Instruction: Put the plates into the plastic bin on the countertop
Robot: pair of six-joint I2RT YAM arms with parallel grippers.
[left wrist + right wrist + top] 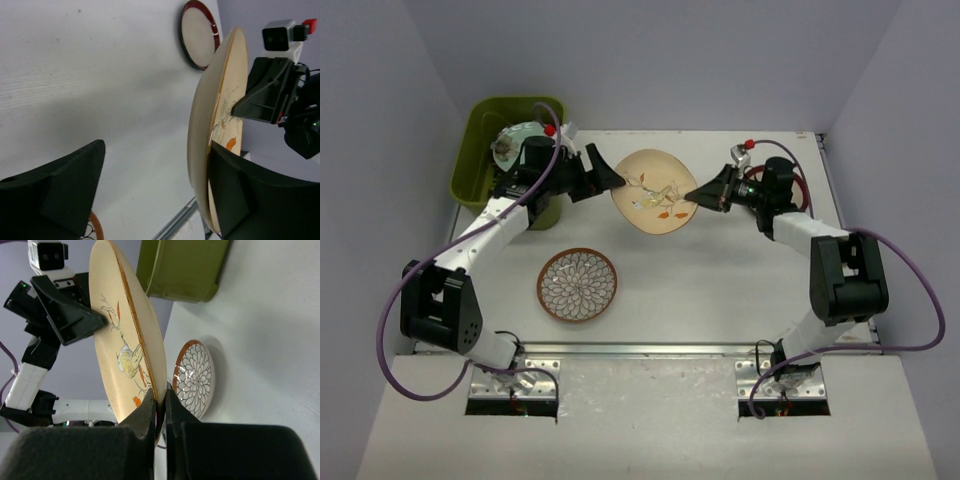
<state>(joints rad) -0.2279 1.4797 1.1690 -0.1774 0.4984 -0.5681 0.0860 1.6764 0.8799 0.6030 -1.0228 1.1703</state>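
Our right gripper [159, 392] is clamped on the rim of the cream branch-painted plate [125, 335], holding it above the countertop [720, 290]. Our left gripper [618, 180] is spread wide around the opposite rim. The olive-green plastic bin [480, 135] sits at the far left corner. A flower-patterned plate [578, 285] lies flat near us.

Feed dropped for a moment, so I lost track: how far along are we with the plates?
Done: a pale plate looks to lie in the plastic bin. In hand: right gripper pinches the cream plate; left gripper, open, straddles its opposite rim. Left: that plate, the floral plate and a red-rimmed plate on the countertop.
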